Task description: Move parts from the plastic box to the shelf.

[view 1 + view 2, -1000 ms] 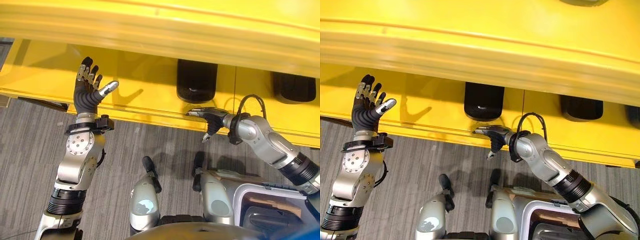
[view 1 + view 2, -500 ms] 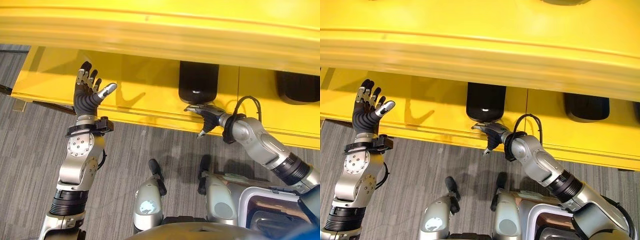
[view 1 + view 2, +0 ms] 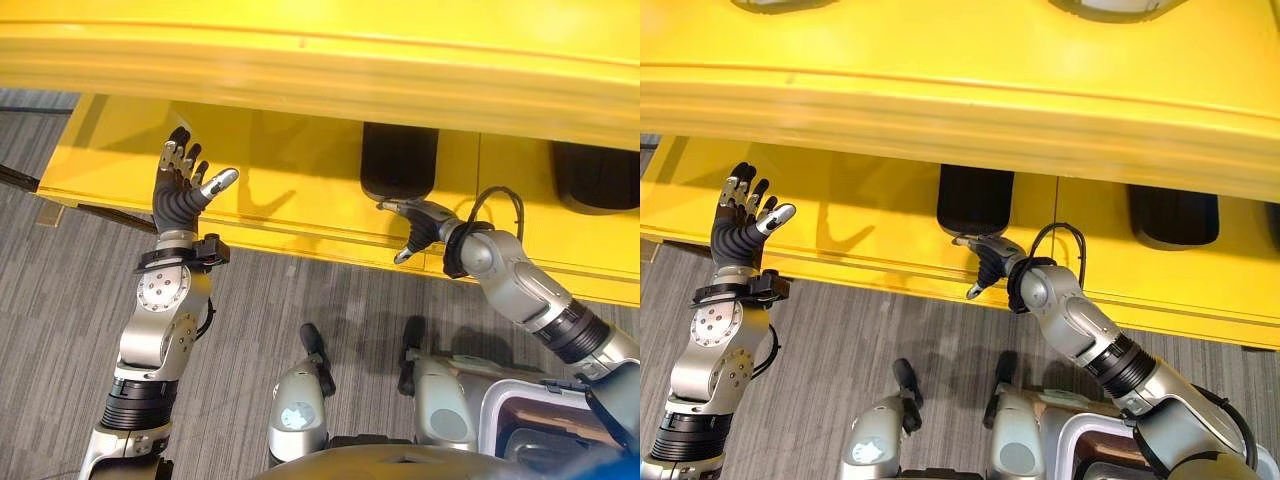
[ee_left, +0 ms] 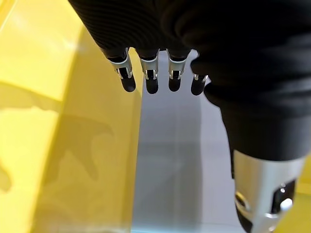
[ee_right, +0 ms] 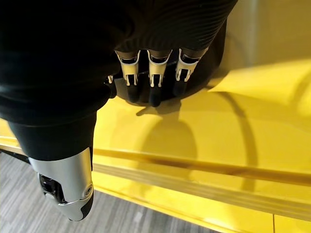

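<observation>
A black part (image 3: 398,160) stands on the lower board of the yellow shelf (image 3: 300,215); a second black part (image 3: 598,178) stands further right. My right hand (image 3: 422,228) hovers at the shelf's front edge just before the first part (image 5: 214,63), open and empty, its fingers (image 5: 154,82) straight toward it. My left hand (image 3: 178,195) is raised before the shelf's left end, open, with fingers (image 4: 148,77) spread and nothing in it. The plastic box (image 3: 495,430) sits at the lower right, near my right arm.
The shelf's upper board (image 3: 960,100) juts out over the lower one, close above both hands. Grey carpet floor (image 3: 60,300) lies before the shelf. Bare yellow board stretches between the left hand and the first black part.
The whole picture has shifted a little. My right hand has moved forward at the shelf edge, closer to the black part, staying open. The left hand holds its raised pose.
</observation>
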